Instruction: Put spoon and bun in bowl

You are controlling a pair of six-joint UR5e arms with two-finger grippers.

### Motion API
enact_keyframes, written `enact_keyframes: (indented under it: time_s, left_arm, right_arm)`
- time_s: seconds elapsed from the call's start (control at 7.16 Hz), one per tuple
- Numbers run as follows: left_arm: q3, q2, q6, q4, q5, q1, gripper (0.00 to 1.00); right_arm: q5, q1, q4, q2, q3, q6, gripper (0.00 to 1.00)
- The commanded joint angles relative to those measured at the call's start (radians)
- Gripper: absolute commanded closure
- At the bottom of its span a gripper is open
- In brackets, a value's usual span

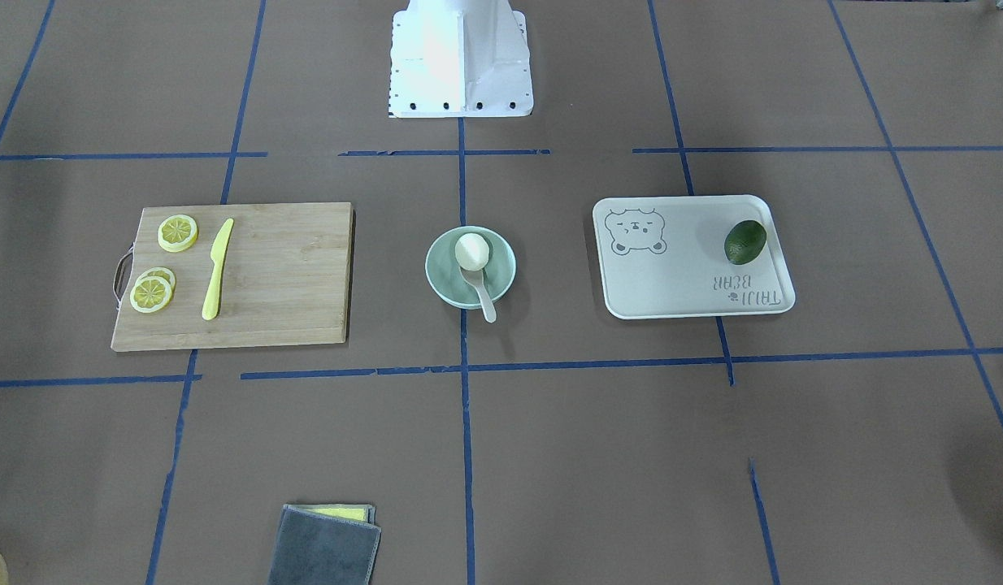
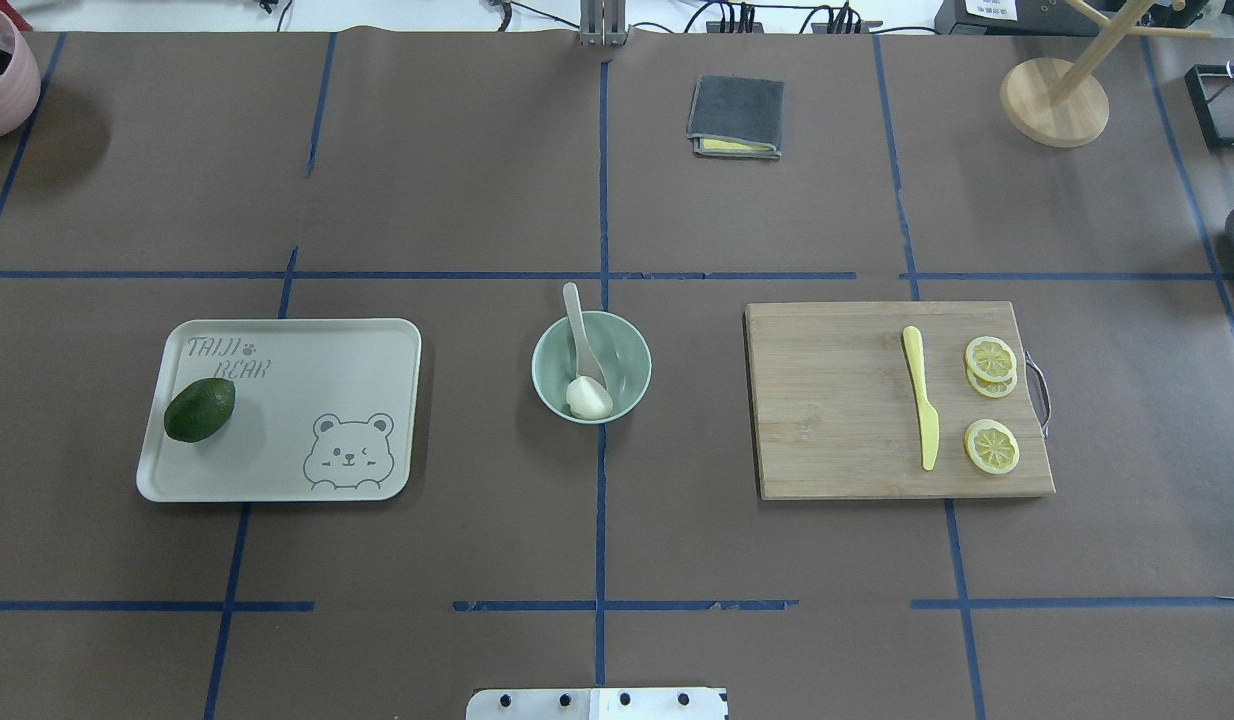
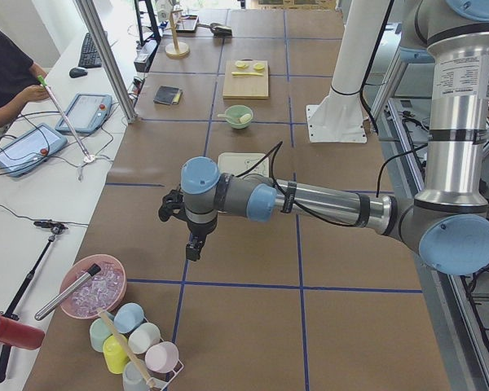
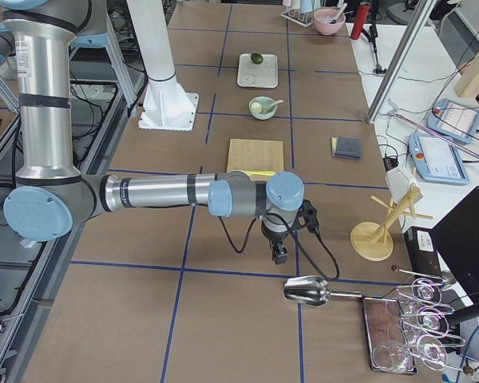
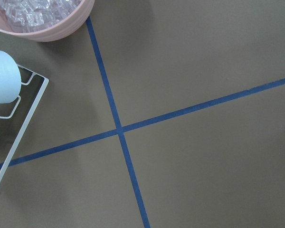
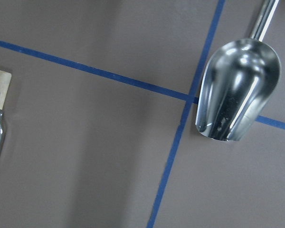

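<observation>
The pale mint-green bowl (image 1: 440, 276) (image 2: 557, 385) stands at the table's middle. The white bun (image 1: 473, 251) (image 2: 588, 398) lies inside it. The pale spoon (image 1: 479, 291) (image 2: 580, 325) rests with its scoop in the bowl beside the bun, and its handle sticks out over the rim. Both arms are far from the bowl. My left gripper (image 3: 192, 245) hangs over the table's left end. My right gripper (image 4: 279, 254) hangs over the right end. Both show only in the side views, so I cannot tell whether they are open or shut. Neither wrist view shows fingers.
A white bear tray (image 2: 287, 430) with a dark green avocado (image 2: 199, 409) lies left of the bowl. A wooden cutting board (image 2: 837, 420) with a yellow knife (image 2: 920, 408) and lemon slices (image 2: 991, 445) lies right. A folded grey cloth (image 2: 735, 117) lies farther out. A metal scoop (image 6: 237, 90) lies under the right wrist, a pink ice bowl (image 5: 42, 19) under the left.
</observation>
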Motion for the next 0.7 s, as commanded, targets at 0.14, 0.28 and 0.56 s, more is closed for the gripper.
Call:
enact_keyframes:
  time_s: [0.14,0.28,0.56]
  left_arm:
    - [0.001,0.002,-0.003,0.061,0.001,-0.011,0.00]
    - [0.017,0.004,-0.003,0.086,0.001,-0.012,0.00]
    - [0.054,0.021,-0.001,0.092,0.001,-0.067,0.00]
  right_arm:
    - [-0.006,0.029,0.003,0.005,-0.022,-0.006,0.00]
    - [-0.005,0.029,0.001,0.005,-0.024,0.077,0.00]
    - [0.004,0.029,0.001,0.007,-0.023,0.113,0.00]
